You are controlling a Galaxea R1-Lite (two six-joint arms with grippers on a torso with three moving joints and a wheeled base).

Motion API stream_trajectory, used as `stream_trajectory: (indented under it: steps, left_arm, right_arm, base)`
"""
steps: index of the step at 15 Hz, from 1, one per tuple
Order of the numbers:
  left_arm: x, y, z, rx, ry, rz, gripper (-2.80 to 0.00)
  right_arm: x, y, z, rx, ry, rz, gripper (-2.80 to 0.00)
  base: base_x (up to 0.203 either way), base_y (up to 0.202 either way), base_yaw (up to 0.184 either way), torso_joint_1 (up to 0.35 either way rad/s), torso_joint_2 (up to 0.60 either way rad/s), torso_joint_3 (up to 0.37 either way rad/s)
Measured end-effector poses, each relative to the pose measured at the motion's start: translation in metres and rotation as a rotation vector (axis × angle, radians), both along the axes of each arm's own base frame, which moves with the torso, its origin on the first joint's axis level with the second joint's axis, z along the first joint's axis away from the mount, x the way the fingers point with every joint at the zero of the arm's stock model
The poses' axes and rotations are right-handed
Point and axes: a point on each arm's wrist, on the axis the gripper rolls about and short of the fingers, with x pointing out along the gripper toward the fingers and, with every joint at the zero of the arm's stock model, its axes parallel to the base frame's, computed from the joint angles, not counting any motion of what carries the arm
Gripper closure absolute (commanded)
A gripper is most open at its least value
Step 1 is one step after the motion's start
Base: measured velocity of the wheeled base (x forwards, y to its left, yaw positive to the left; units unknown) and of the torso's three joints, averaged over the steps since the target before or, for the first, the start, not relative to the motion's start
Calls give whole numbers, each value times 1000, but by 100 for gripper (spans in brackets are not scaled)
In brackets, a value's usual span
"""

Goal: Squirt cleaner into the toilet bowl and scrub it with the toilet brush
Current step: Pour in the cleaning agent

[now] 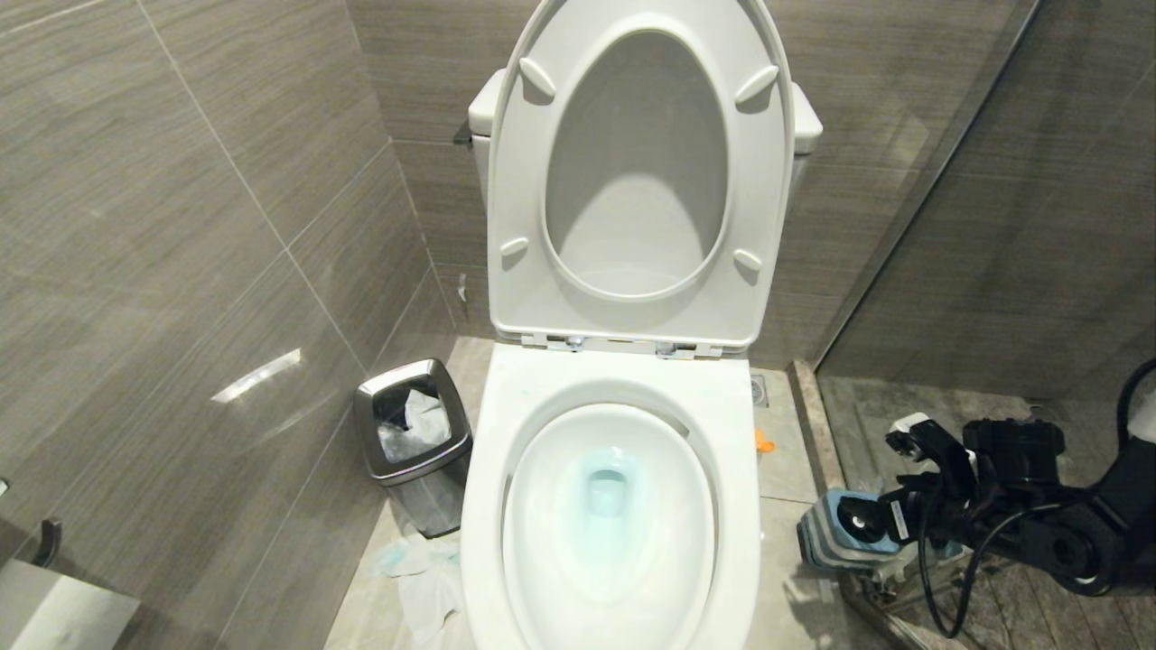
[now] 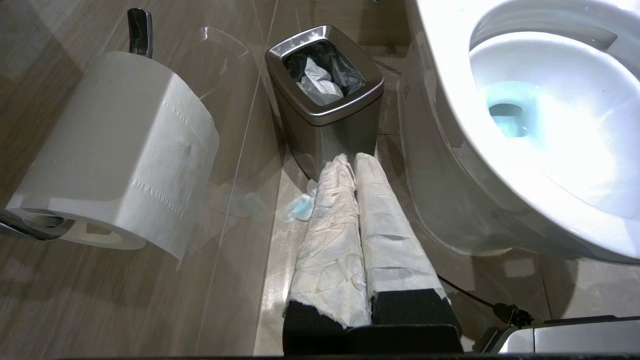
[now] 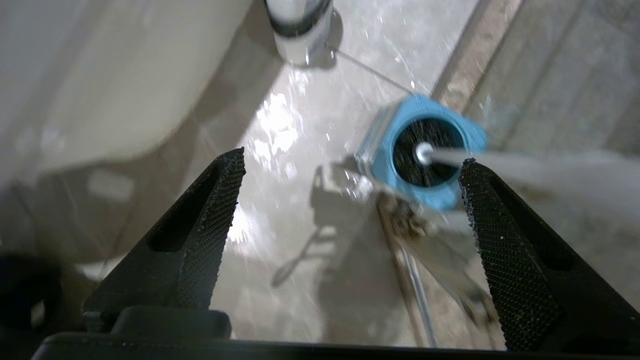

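Note:
The toilet bowl (image 1: 614,506) stands with its seat and lid raised, and blue-tinted water lies in its basin (image 2: 550,100). On the floor to its right sits the grey-and-blue brush holder (image 1: 835,537) (image 3: 425,150). The toilet brush's white handle (image 3: 530,167) rises out of it. My right gripper (image 1: 890,478) (image 3: 350,160) hovers just above the holder, open wide and holding nothing. The handle runs past the outside of one fingertip (image 3: 472,175), not between the jaws. My left gripper (image 2: 350,162), its fingers wrapped in white paper, is shut and parked low, left of the toilet.
A steel waste bin (image 1: 414,442) (image 2: 325,90) with paper in it stands left of the toilet, and crumpled tissue (image 1: 424,569) lies on the floor nearby. A toilet roll (image 2: 115,150) hangs on the left wall. A white container with a dark band (image 3: 300,22) stands beside the toilet's base. A glass partition (image 1: 903,226) and a raised sill close off the right.

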Motion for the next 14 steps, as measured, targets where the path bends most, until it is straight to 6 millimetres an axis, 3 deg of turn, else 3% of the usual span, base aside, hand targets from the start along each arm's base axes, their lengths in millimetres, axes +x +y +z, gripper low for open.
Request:
stream_trajectory:
  steps: [5, 7, 11, 14]
  left_arm:
    - [0, 0, 0, 0, 0, 0, 0]
    - [0, 0, 0, 0, 0, 0, 0]
    - [0, 0, 0, 0, 0, 0, 0]
    - [0, 0, 0, 0, 0, 0, 0]
  right_arm:
    - [40, 21, -23, 113, -159, -110, -280]
    - [46, 32, -35, 160, -181, -121, -280]
    - [48, 48, -57, 210, -179, -107, -280]
    - [29, 47, -66, 202, -118, -113, -280]
  base:
    - [0, 0, 0, 0, 0, 0]
    - [0, 0, 0, 0, 0, 0]
    - [0, 0, 0, 0, 0, 0]
    - [0, 0, 0, 0, 0, 0]
